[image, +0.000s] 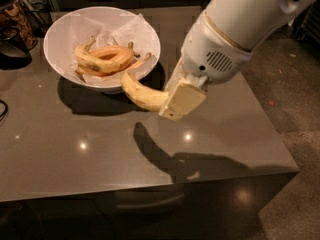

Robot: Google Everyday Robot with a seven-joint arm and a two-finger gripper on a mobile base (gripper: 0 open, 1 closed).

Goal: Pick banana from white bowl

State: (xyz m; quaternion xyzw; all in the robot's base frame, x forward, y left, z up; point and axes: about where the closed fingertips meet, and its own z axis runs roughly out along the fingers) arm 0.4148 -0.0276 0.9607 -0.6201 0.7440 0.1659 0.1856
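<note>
My gripper (pixel 176 100) is shut on the banana (pixel 142 94), a plump pale-yellow one, and holds it in the air just past the near right rim of the white bowl (pixel 60 29). The banana points left from the cream fingers (pixel 182 101). The bowl is lined with crinkled white paper and stands at the table's back left. A yellow banana with dark blotches (pixel 92 64) and an orange-tinted banana (pixel 112 52) lie in it.
The grey-brown table (pixel 100 149) has its front edge near and its right edge under my arm (pixel 235 29). Dark objects (pixel 15 29) stand at the far left by the bowl. Bare floor (pixel 295 104) lies to the right.
</note>
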